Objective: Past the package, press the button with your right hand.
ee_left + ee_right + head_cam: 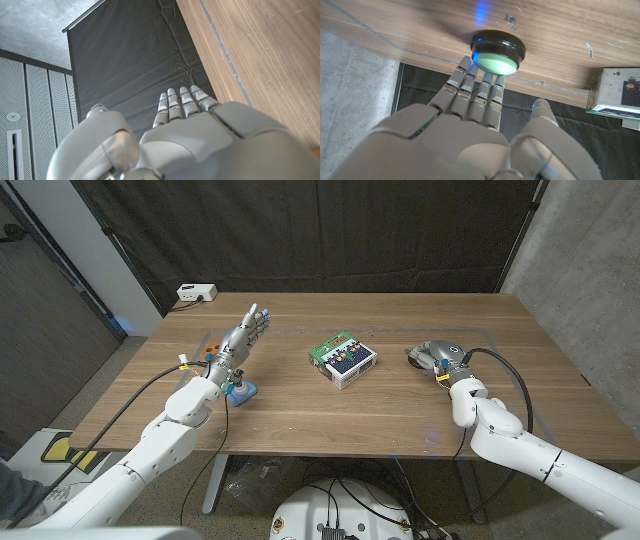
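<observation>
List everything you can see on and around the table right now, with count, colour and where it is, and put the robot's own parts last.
Table: one, brown wood, centre of the head view.
Package: one, green and white box, middle of the table.
Button: one, green dome in a black ring, on the table at the right robot hand's fingertips.
Small object: one, blue, on the table beside the left wrist; what it is cannot be told.
White box: one, white, on the table at its far left corner.
Curtain: one, black, behind the table.
Left robot hand: one, grey, raised over the table's left side, fingers extended, holding nothing.
Right robot hand: one, grey, on the table's right side, fingertips at the button.
</observation>
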Available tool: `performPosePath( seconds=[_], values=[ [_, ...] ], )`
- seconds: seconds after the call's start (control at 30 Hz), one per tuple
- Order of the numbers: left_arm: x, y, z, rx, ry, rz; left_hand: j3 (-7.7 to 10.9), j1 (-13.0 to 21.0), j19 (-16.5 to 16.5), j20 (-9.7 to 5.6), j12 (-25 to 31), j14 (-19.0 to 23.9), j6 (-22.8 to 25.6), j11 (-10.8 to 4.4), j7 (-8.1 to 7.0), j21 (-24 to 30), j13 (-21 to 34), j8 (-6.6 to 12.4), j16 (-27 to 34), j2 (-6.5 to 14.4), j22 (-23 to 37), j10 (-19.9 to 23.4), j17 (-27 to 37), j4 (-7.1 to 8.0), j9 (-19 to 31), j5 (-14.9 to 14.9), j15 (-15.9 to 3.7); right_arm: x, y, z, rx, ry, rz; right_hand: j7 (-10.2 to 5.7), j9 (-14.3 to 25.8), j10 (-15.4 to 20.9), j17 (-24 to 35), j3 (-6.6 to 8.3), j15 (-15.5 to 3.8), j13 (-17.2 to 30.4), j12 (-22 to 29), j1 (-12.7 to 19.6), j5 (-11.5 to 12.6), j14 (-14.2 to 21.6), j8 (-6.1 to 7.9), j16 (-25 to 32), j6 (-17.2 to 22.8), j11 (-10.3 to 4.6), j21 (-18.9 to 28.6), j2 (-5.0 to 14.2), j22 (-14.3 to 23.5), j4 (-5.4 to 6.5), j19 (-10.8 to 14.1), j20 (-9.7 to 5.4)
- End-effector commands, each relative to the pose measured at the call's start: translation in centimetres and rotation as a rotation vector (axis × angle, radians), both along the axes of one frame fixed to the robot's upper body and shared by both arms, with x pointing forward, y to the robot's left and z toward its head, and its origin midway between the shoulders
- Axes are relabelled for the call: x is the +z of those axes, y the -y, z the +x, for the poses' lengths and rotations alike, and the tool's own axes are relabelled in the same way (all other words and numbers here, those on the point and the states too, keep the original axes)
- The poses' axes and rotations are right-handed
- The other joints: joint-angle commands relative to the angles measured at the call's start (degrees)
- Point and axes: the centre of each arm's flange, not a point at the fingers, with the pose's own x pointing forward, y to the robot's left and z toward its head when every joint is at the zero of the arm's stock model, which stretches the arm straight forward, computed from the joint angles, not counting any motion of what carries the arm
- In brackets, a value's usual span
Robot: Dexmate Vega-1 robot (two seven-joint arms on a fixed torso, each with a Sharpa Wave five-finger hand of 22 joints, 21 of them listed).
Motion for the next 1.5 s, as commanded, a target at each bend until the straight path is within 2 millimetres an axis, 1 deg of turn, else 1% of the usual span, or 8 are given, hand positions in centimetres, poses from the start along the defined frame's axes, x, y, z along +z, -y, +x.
performPosePath(
  seconds=[0.03, 0.13, 0.27, 0.57, 0.97, 1.07, 1.2, 1.5],
  values=[
    [0.1, 0.0, -0.1, 0.001, 0.002, 0.003, -0.20, 0.04, -0.29, 0.16, -0.28, 0.21, 0.26, -0.09, 0.08, -0.03, 0.12, -0.06, -0.05, 0.03, 0.14, 0.28, 0.10, 0.12, 0.29, -0.31, -0.24, -1.1, -0.2, 0.3, 0.006, -0.044, 0.019, 0.07, 0.11, 2.71, 0.14, 0.37, -5.81, 0.20, 0.48, 0.38, -0.02, 0.67, 0.18, 0.19, 0.77, -0.10, 0.22, 0.32, 0.23, -0.18, 0.51, -6.51],
    [0.0, 0.0, -0.2, 0.000, 0.002, 0.001, -0.22, 0.05, -0.29, 0.15, -0.30, 0.20, 0.27, -0.05, 0.09, -0.02, 0.12, -0.07, -0.06, 0.04, 0.14, 0.27, 0.10, 0.12, 0.29, -0.33, -0.23, -1.0, -0.2, 0.3, 0.009, -0.043, 0.020, 0.07, 0.10, 2.55, 0.13, 0.40, -5.76, 0.19, 0.33, 0.43, -0.02, 0.52, 0.07, 0.03, 0.73, -0.13, 0.09, 0.32, 0.22, -0.21, 0.35, -6.38],
    [0.0, 0.0, -0.2, 0.001, 0.003, 0.001, -0.26, 0.07, -0.29, 0.16, -0.28, 0.23, 0.37, -0.07, 0.06, -0.02, 0.13, -0.05, -0.05, 0.06, 0.14, 0.34, 0.10, 0.13, 0.29, -0.36, -0.24, -0.7, -0.2, 0.1, 0.012, -0.036, 0.023, 0.31, 0.10, 1.68, 0.13, 0.50, -5.29, 0.18, -0.27, 0.56, -0.02, -0.22, -0.67, -0.55, -0.43, -0.17, -0.36, 0.37, 0.21, -0.27, -0.25, -6.03],
    [0.1, 0.1, -0.2, -0.004, 0.004, 0.002, -0.34, 0.11, -0.32, 0.22, -0.30, 0.23, 0.37, -0.16, 0.06, -0.01, 0.13, -0.08, -0.06, 0.11, 0.14, 0.33, 0.10, 0.13, 0.29, -0.43, -0.33, 0.6, -0.2, -0.7, 0.021, 0.020, 0.026, 0.74, 0.11, -0.02, 0.19, 0.59, -4.60, 0.19, -1.38, 0.62, -0.01, -1.83, -1.84, -1.49, -2.22, 0.40, -1.28, 0.39, 0.19, -0.29, -1.57, -5.48],
    [0.0, 0.2, 0.0, -0.014, -0.003, 0.006, -0.48, 0.17, -0.39, 0.19, -0.34, 0.26, 0.41, -0.14, 0.06, 0.00, 0.13, -0.12, -0.07, 0.20, 0.14, 0.33, 0.10, 0.14, 0.29, -0.54, -0.29, 2.8, 0.1, -2.2, 0.024, 0.123, 0.049, 0.65, 0.14, -1.12, 0.24, 0.61, -4.37, 0.22, -2.07, 0.57, -0.01, -2.51, -2.43, -1.80, -3.16, 0.43, -1.81, 0.40, 0.19, -0.26, -2.21, -5.19],
    [0.1, 0.2, 0.0, -0.013, 0.000, 0.006, -0.53, 0.19, -0.36, 0.20, -0.33, 0.33, 0.43, -0.04, 0.09, 0.02, 0.13, -0.13, -0.04, 0.23, 0.15, 0.38, 0.10, 0.15, 0.30, -0.58, -0.33, 3.1, 0.1, -2.3, 0.021, 0.135, 0.051, 0.66, 0.15, -1.56, 0.26, 0.62, -4.37, 0.23, -2.32, 0.56, 0.00, -2.82, -2.62, -1.92, -3.47, 0.25, -1.98, 0.41, 0.19, -0.25, -2.40, -5.05],
    [0.2, 0.1, 0.0, -0.013, 0.004, 0.008, -0.58, 0.21, -0.32, 0.23, -0.31, 0.29, 0.39, -0.13, 0.09, 0.05, 0.13, -0.17, -0.07, 0.26, 0.15, 0.47, 0.10, 0.15, 0.30, -0.62, -0.27, 3.5, 0.2, -2.4, 0.017, 0.152, 0.051, 0.78, 0.16, -2.08, 0.27, 0.63, -4.21, 0.25, -2.61, 0.55, 0.01, -3.46, -2.83, -2.15, -3.83, 0.57, -2.29, 0.42, 0.20, -0.24, -2.86, -4.90],
    [0.6, -0.1, -0.1, -0.016, 0.008, 0.024, -0.68, 0.25, -0.21, 0.20, -0.34, 0.34, 0.43, -0.14, 0.01, 0.10, 0.14, -0.18, -0.06, 0.31, 0.15, 0.46, 0.10, 0.16, 0.30, -0.70, -0.30, 4.7, 0.4, -2.8, 0.012, 0.208, 0.045, 0.88, 0.19, -3.28, 0.29, 0.64, -3.81, 0.27, -3.23, 0.53, 0.02, -5.01, -3.39, -2.53, -5.06, 0.60, -3.01, 0.36, 0.19, -0.24, -3.88, -4.70]
  ],
)
